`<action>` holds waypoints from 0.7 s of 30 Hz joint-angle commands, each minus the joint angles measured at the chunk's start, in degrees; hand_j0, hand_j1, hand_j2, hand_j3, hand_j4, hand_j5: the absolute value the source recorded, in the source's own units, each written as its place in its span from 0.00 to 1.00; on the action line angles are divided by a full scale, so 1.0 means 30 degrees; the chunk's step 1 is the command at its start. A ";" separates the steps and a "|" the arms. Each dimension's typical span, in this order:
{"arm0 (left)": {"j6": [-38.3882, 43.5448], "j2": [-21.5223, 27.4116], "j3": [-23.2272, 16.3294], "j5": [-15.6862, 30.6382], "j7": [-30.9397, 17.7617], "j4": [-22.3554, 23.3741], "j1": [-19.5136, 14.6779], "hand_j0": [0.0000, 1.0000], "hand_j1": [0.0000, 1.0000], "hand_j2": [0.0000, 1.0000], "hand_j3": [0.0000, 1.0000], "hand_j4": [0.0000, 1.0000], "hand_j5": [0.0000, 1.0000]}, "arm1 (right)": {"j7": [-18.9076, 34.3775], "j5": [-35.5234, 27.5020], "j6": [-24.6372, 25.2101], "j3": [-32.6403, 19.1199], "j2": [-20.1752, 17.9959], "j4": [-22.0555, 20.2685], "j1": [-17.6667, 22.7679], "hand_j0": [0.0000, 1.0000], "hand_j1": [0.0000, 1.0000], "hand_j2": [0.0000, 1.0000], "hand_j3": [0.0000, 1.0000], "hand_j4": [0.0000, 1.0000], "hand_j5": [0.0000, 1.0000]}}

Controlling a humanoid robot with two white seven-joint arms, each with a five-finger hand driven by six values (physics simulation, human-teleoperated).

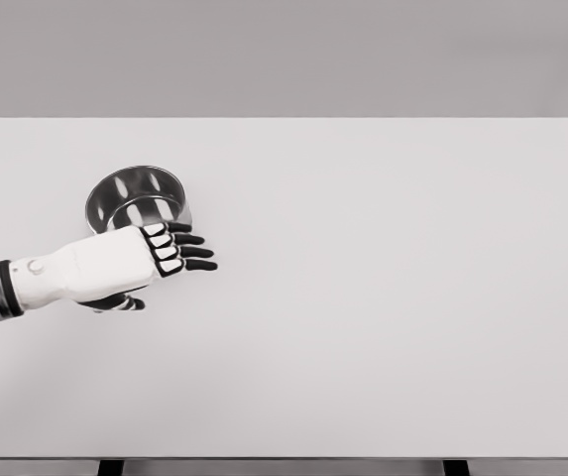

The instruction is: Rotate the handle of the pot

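Note:
A shiny steel pot (133, 194) stands on the left half of the white table (383, 297). No handle shows; the near side of the pot is covered by my left hand (179, 250). That hand reaches in from the left edge, palm down, fingers (196, 252) stretched out to the right, just in front of the pot's near rim. The thumb (125, 302) hangs below the palm. The fingers hold nothing. I cannot tell whether the hand touches the pot. No right arm shows.
The table's front edge (284, 458) runs along the bottom of the picture, with two dark legs beneath it. A plain grey wall stands behind the far edge.

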 commanded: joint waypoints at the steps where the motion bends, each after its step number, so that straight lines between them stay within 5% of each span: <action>1: 0.0015 0.0097 0.0014 0.0117 0.0026 0.0000 0.0000 1.00 1.00 1.00 1.00 1.00 1.00 | 0.0004 0.0003 0.0006 0.0001 0.0000 0.0001 0.0000 1.00 1.00 1.00 1.00 1.00 1.00; 21: 0.0015 0.0478 0.0453 0.0147 -0.0003 0.0791 0.0029 1.00 1.00 1.00 1.00 1.00 1.00 | 0.0004 0.0003 0.0007 0.0001 0.0000 0.0001 0.0000 1.00 1.00 1.00 1.00 1.00 1.00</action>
